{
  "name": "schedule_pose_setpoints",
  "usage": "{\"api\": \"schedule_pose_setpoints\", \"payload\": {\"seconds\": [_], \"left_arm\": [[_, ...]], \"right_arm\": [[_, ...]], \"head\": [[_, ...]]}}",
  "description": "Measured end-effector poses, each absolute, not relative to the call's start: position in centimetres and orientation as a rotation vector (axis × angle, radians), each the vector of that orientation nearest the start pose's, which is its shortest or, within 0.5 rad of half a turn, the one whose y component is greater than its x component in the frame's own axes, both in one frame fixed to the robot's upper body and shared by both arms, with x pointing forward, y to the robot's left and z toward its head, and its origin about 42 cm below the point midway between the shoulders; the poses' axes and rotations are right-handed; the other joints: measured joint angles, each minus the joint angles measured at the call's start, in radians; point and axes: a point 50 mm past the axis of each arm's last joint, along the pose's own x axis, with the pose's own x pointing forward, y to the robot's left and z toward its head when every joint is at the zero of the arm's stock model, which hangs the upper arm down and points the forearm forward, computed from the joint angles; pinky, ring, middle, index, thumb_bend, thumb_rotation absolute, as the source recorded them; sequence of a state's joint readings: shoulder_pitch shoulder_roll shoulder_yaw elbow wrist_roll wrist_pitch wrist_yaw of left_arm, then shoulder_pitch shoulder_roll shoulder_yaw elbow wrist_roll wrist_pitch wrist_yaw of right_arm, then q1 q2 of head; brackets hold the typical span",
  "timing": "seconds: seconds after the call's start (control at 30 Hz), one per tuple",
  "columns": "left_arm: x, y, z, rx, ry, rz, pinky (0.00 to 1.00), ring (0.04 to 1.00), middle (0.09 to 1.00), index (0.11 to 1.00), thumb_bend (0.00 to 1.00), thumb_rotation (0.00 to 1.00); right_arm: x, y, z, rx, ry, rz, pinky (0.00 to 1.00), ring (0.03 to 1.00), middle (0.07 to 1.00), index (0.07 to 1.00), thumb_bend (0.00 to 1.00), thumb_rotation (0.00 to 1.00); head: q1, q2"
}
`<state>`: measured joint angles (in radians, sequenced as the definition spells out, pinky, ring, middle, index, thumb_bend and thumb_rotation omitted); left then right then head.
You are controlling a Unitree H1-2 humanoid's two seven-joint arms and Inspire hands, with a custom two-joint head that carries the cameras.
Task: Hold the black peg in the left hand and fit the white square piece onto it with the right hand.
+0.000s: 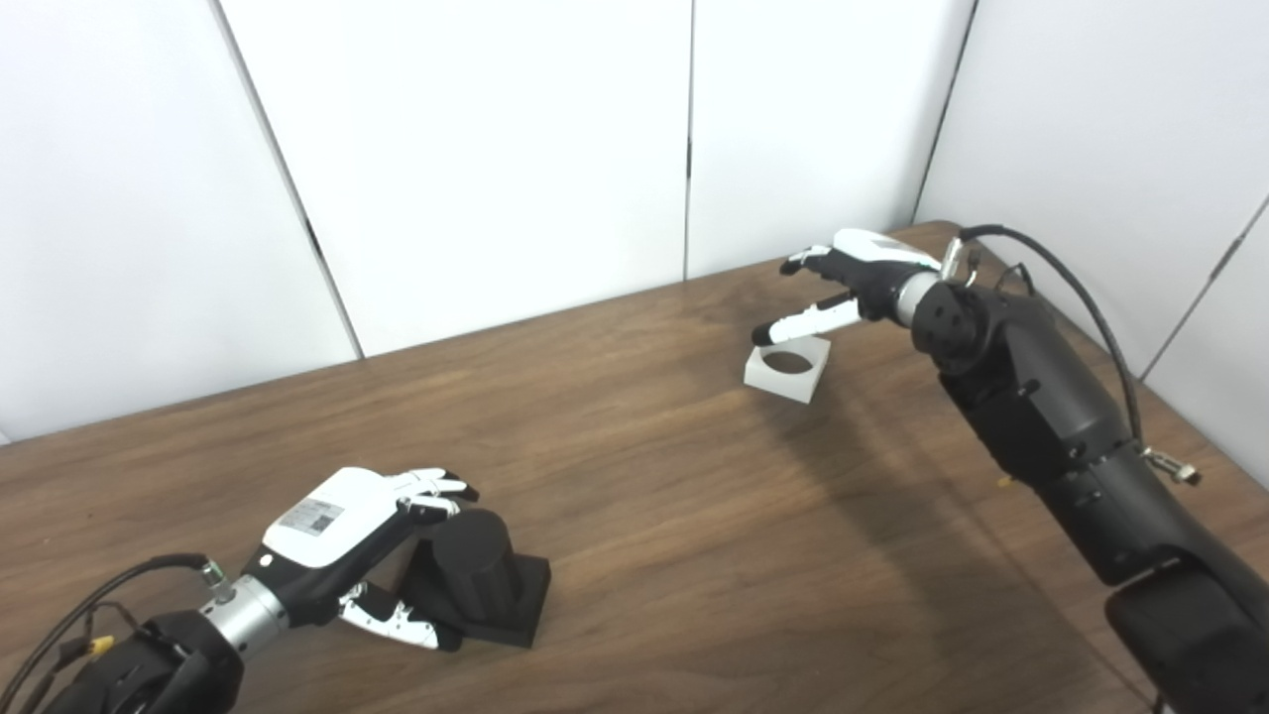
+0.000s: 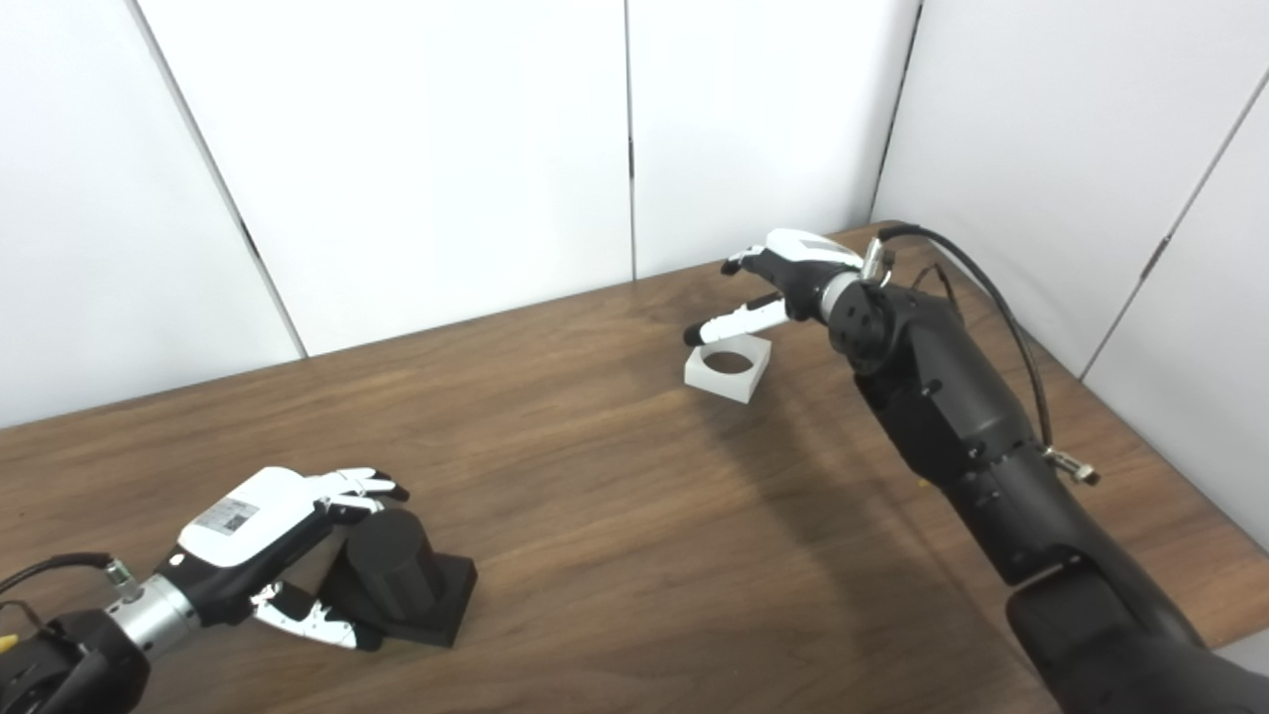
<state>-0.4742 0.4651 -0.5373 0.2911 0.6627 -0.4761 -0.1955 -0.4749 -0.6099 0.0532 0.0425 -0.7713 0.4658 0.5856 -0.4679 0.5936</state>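
left hand (image 1: 372, 540) cupped around black peg (image 1: 474, 567) near table (image 1: 634, 516) front-left, bracing it for mating | right hand (image 1: 853, 283) spread over white square piece (image 1: 788, 368) far right, thumb at rim, not gripped | parts well apart

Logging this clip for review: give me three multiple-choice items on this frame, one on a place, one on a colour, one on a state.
1. Where does the white square plastic piece with a round hole lie?
A. far right part of the brown wooden table
B. on the black cylindrical peg with a square base
C. in the left hand

2. What colour is the peg?
A. white
B. black
C. red

3. What is the right hand doing?
A. gripping the peg
B. carrying the square piece high
C. open, fingers apart above the square piece

Answers: 1 A, it rests on the wood near the right hand. 2 B, cylinder and base are both black. 3 C, the piece sits on the table beneath the spread fingers.
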Motion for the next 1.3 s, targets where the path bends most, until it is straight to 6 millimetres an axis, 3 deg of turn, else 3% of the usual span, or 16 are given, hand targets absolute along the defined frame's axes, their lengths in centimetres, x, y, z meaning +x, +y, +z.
{"api": "schedule_pose_setpoints", "payload": {"seconds": [0.13, 0.5, 1.3], "left_arm": [[38.6, 20.8, 14.7, 1.249, -0.504, -0.886, 0.78, 0.891, 0.846, 0.488, 0.52, 0.06], [38.5, 20.8, 14.7, 1.246, -0.501, -0.882, 0.77, 0.895, 0.849, 0.488, 0.52, 0.06], [38.3, 20.8, 14.8, 1.252, -0.486, -0.873, 0.78, 0.894, 0.85, 0.488, 0.52, 0.06]], "right_arm": [[40.9, -37.7, 26.1, -1.219, 0.341, 0.043, 0.78, 0.927, 0.973, 0.883, 0.87, 0.71], [41.1, -38.2, 24.9, -1.234, 0.394, 0.046, 0.76, 0.936, 0.986, 0.899, 0.91, 0.69], [41.0, -39.1, 23.4, -1.227, 0.468, 0.075, 0.75, 0.945, 0.981, 0.882, 0.9, 0.65]], "head": [[0.0, 0.0], [0.005, 0.014], [0.015, 0.037]]}}
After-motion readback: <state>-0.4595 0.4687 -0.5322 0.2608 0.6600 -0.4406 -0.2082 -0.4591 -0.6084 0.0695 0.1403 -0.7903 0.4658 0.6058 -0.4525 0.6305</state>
